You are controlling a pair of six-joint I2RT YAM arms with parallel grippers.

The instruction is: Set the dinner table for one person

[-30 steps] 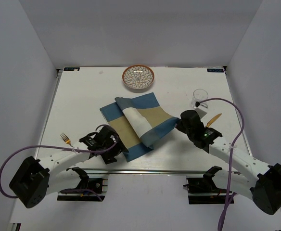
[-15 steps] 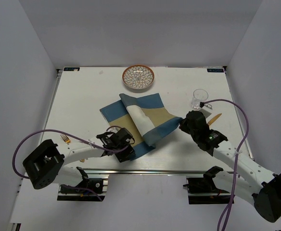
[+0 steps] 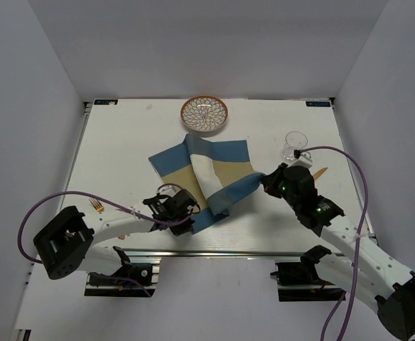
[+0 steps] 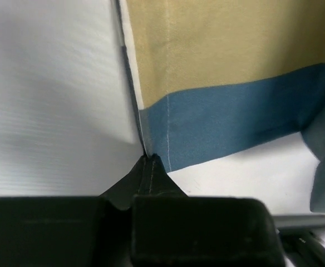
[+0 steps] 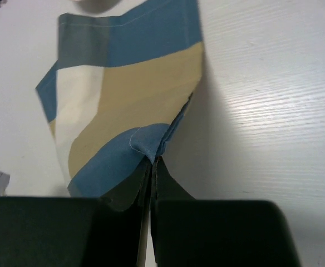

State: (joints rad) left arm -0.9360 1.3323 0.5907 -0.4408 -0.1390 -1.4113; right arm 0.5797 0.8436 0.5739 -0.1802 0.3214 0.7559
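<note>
My left jaws are closed tight, pinching the mat's (image 3: 229, 158) near edge. My right jaws are closed too, pinching its blue right corner. Mat lies rumpled mid-table (image 3: 122, 149); table spans everything ahead of my bases. Plate (image 3: 204, 114) at far edge, glass (image 3: 295, 144) far right.

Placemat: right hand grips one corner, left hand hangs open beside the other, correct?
No. The left hand is shut on an edge of the placemat, as the left wrist view shows; the right hand does grip a corner.
</note>
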